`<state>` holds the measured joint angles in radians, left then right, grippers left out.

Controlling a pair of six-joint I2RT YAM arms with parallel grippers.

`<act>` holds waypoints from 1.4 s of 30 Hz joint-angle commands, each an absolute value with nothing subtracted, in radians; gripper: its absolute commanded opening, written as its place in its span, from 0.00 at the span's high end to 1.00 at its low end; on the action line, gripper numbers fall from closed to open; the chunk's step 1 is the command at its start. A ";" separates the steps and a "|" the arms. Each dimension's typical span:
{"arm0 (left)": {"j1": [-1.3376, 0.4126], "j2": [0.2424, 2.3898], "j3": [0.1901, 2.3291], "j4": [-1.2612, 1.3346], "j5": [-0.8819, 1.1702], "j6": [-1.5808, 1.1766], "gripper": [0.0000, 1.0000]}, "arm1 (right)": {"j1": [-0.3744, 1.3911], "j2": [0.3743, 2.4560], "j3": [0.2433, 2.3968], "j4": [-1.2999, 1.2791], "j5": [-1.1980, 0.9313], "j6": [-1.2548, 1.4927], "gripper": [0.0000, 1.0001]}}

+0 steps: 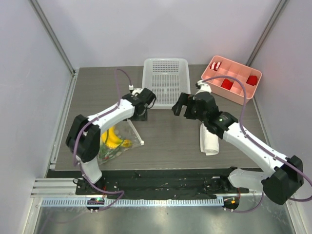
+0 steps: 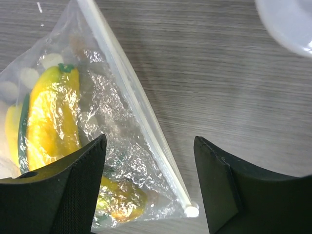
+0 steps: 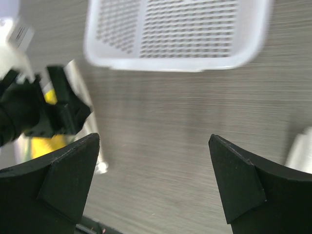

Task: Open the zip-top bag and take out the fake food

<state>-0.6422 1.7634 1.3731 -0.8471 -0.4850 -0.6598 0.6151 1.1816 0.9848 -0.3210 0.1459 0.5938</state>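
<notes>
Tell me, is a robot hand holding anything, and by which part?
Nothing is held. The left gripper stands open over the bag, whose zip strip lies free between its jaws. The right gripper is open and empty.

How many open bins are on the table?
2: a white mesh basket at the far middle, a pink tray in the far right corner. None seems hidden.

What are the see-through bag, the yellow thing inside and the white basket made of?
The zip-top bag looks like thin clear plastic film: glossy, crinkled, see-through. The banana inside seems smooth moulded plastic, though the film blurs it. The basket looks like rigid white plastic, perforated mesh.
</notes>
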 commanded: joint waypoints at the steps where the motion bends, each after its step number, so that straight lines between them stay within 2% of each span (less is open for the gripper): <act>1: -0.704 1.807 1.446 -0.902 -0.763 -0.758 0.28 | 0.542 1.111 0.931 -0.356 0.192 0.589 0.00; 8: -0.732 1.862 1.417 -0.891 -0.868 -0.819 0.38 | 0.517 1.063 0.916 -0.354 0.189 0.572 0.00; 10: -0.733 1.881 1.414 -0.891 -0.879 -0.825 0.38 | 0.518 1.063 0.919 -0.353 0.181 0.569 0.00; 14: -0.733 1.916 1.420 -0.896 -0.905 -0.834 0.29 | 0.518 1.071 0.920 -0.348 0.167 0.569 0.00; 17: -0.733 1.943 1.414 -0.876 -0.905 -0.822 0.29 | 0.520 1.069 0.917 -0.347 0.161 0.569 0.00; 19: -0.732 1.966 1.416 -0.882 -0.917 -0.822 0.31 | 0.518 1.065 0.916 -0.347 0.158 0.568 0.00; 25: -0.724 1.951 1.382 -0.874 -0.927 -0.822 0.48 | 0.517 1.051 0.908 -0.347 0.169 0.560 0.00; 32: -0.703 1.954 1.341 -0.851 -0.916 -0.805 0.53 | 0.517 1.054 0.899 -0.339 0.143 0.561 0.00; 37: -0.701 1.939 1.325 -0.844 -0.923 -0.801 0.67 | 0.518 1.055 0.894 -0.333 0.141 0.564 0.00; 40: -0.700 1.924 1.328 -0.854 -0.928 -0.799 0.94 | 0.517 1.061 0.890 -0.325 0.130 0.574 0.00; 41: -0.699 1.918 1.328 -0.861 -0.928 -0.799 1.00 | 0.518 1.068 0.888 -0.316 0.109 0.575 0.00; 42: -0.701 1.908 1.328 -0.865 -0.925 -0.796 1.00 | 0.517 1.072 0.890 -0.311 0.097 0.578 0.00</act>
